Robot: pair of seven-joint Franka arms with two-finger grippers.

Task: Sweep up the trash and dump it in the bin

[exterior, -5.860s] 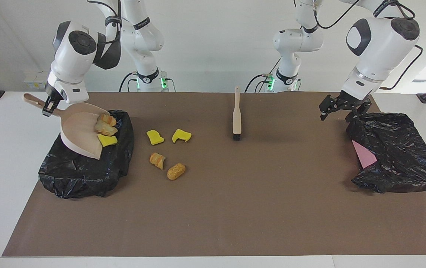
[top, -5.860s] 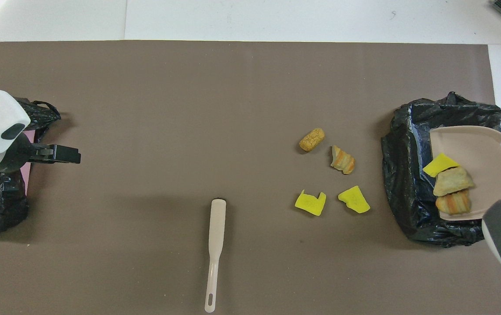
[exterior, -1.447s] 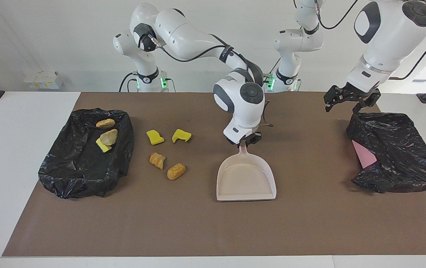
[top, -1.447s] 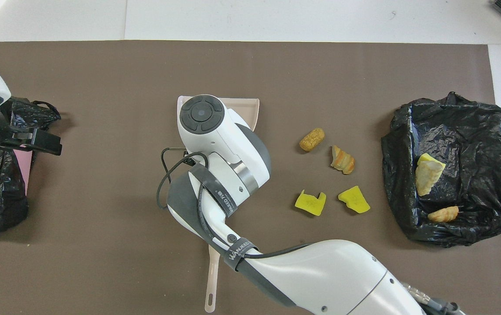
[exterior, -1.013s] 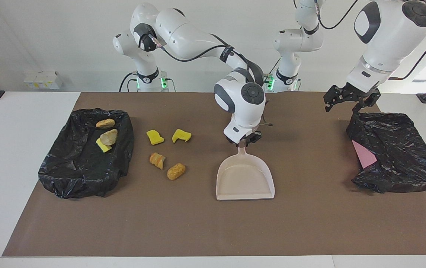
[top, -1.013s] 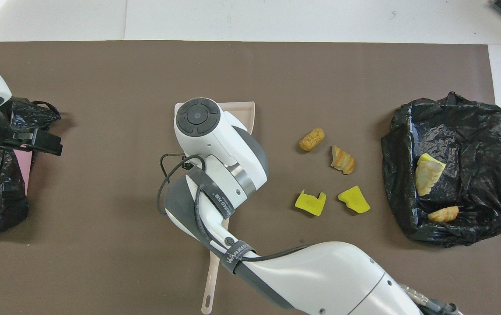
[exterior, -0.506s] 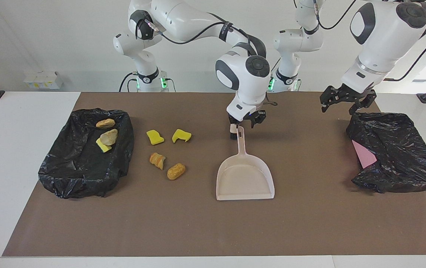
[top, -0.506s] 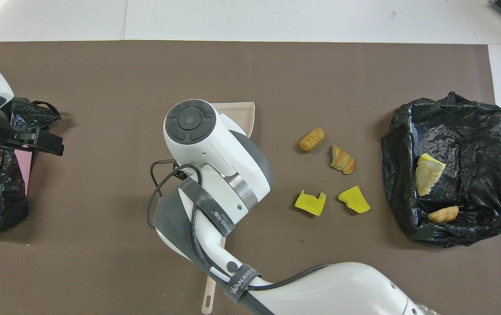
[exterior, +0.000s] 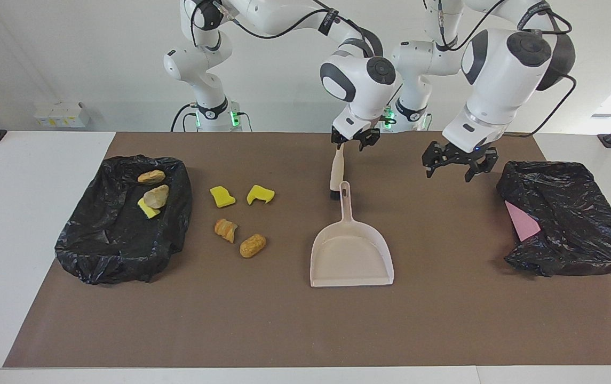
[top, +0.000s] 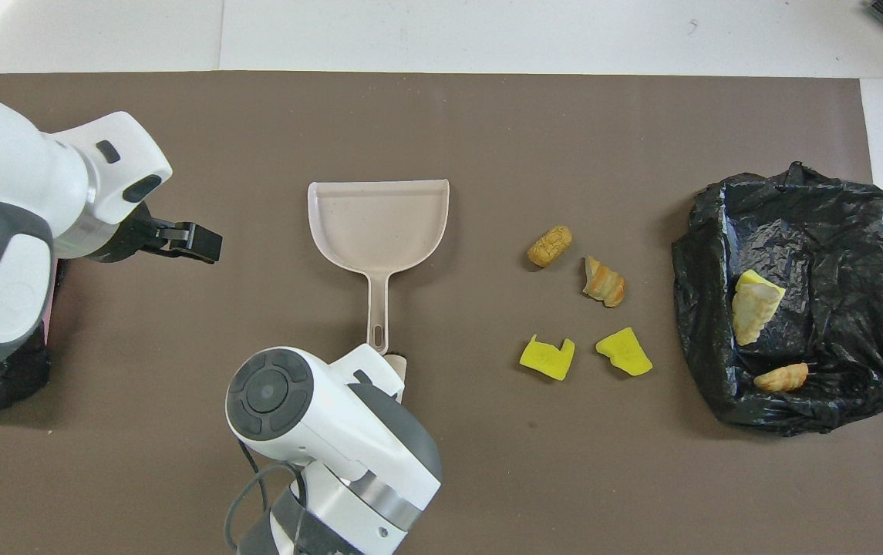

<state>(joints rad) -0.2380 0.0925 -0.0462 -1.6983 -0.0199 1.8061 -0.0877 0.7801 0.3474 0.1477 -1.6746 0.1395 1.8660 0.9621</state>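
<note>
Four pieces of trash lie on the brown mat: two yellow sponge chunks [exterior: 222,197] [top: 624,351] and two orange-brown lumps [exterior: 252,245] [top: 604,282]. Three more pieces [exterior: 156,196] [top: 753,312] lie in the open black bin bag [exterior: 124,229] [top: 834,231] beside them. The beige dustpan [exterior: 351,256] [top: 379,220] lies flat mid-mat. The brush [exterior: 337,176] lies just nearer the robots. My right gripper [exterior: 355,140] hangs open and empty above the brush's handle. My left gripper [exterior: 457,166] [top: 194,240] hangs open and empty over bare mat.
A second crumpled black bag [exterior: 566,218] with a pink sheet [exterior: 521,221] in it lies at the left arm's end of the mat. In the overhead view the right arm's wrist [top: 294,408] covers most of the brush.
My right gripper let go of the dustpan's handle, rose and drew back over the brush. My left gripper moved from the pink-sheet bag toward the middle. The dustpan has moved from over the open bin bag to mid-mat.
</note>
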